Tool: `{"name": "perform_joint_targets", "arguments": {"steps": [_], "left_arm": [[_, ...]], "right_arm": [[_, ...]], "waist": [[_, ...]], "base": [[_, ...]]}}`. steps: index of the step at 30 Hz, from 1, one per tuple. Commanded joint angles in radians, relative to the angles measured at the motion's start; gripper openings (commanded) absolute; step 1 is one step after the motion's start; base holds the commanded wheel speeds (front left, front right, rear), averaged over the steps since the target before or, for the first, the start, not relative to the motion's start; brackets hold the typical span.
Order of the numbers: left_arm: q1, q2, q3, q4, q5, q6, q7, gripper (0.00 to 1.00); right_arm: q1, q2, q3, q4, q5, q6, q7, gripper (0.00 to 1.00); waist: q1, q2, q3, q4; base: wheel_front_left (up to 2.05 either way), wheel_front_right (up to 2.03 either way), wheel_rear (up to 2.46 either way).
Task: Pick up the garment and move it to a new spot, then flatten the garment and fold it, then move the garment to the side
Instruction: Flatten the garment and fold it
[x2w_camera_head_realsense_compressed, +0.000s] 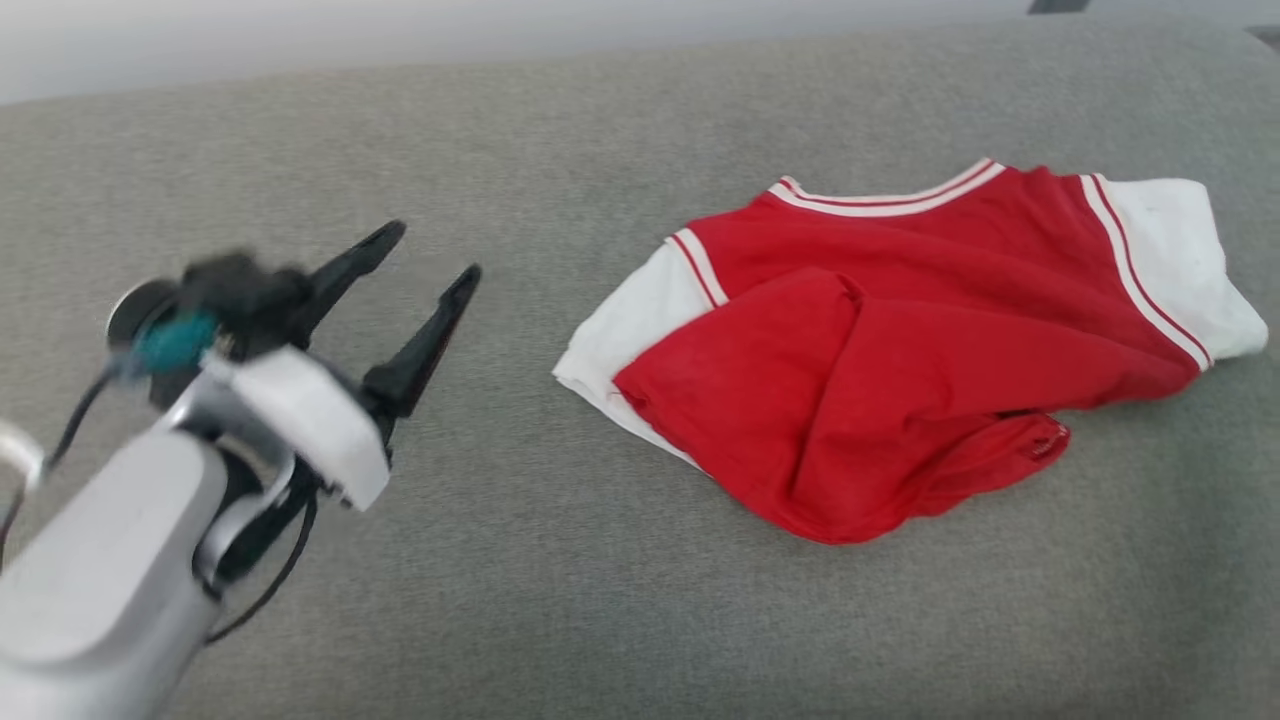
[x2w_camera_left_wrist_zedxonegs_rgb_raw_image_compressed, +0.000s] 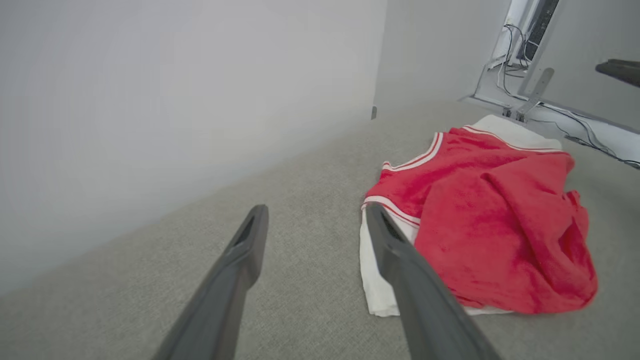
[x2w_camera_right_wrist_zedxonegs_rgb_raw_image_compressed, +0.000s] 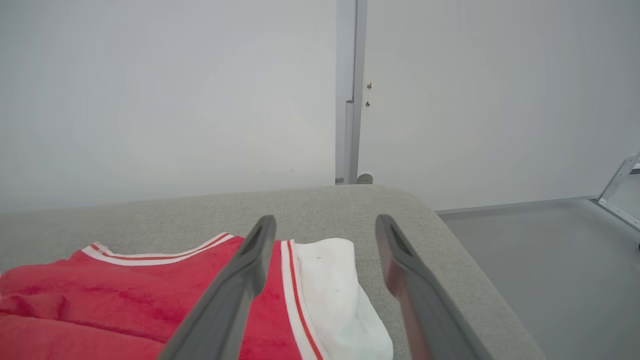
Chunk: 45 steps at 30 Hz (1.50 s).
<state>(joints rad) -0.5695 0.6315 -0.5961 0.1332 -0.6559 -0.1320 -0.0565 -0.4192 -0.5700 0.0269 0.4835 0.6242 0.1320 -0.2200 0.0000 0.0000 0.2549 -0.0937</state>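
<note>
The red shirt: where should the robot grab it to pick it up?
Probably the white sleeve at the shirt's left edge, nearest the open left end effector. It lies flat and thin there, so coming from the left and above could pinch it; the red middle is bunched in thick folds.

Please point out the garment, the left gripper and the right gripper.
garment (x2w_camera_head_realsense_compressed: 900, 340): head view, on its red body.
left gripper (x2w_camera_head_realsense_compressed: 432, 251): head view, midway between its fingertips.
right gripper (x2w_camera_right_wrist_zedxonegs_rgb_raw_image_compressed: 325, 220): right wrist view, midway between its fingertips.
</note>
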Motion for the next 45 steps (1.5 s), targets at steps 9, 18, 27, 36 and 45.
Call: {"name": "perform_joint_targets", "arguments": {"steps": [9,18,27,36,45], "left_arm": [[-0.310,0.022,-0.344,0.138,-0.331,0.003,0.445,1.00],[-0.423,0.041,-0.432,0.265,-0.485,0.003,0.692,1.00],[-0.390,0.009,-0.505,0.272,-0.599,0.002,0.753,0.33],[-0.447,0.031,-0.509,0.304,-0.591,0.003,0.648,0.00],[-0.432,0.150,-0.486,0.416,-0.620,0.003,0.572,0.00]], "right_arm": [[0.045,0.120,-0.088,-0.144,-0.085,-0.002,0.050,1.00],[0.053,0.179,-0.119,-0.170,-0.105,-0.002,0.054,1.00],[0.049,0.193,-0.138,-0.173,-0.113,-0.002,0.057,1.00],[0.034,0.193,-0.131,-0.191,-0.129,-0.002,0.077,1.00],[0.052,0.190,-0.128,-0.216,-0.143,-0.002,0.104,1.00]], "waist": [[0.0000,0.0000,0.072,-0.101],[0.0000,0.0000,0.125,-0.154],[0.0000,0.0000,0.138,-0.166],[0.0000,0.0000,0.124,-0.132],[0.0000,0.0000,0.099,-0.095]], "base": [[0.00,0.00,0.00],[0.00,0.00,0.00],[0.00,0.00,0.00],[0.00,0.00,0.00],[0.00,0.00,0.00]]}}
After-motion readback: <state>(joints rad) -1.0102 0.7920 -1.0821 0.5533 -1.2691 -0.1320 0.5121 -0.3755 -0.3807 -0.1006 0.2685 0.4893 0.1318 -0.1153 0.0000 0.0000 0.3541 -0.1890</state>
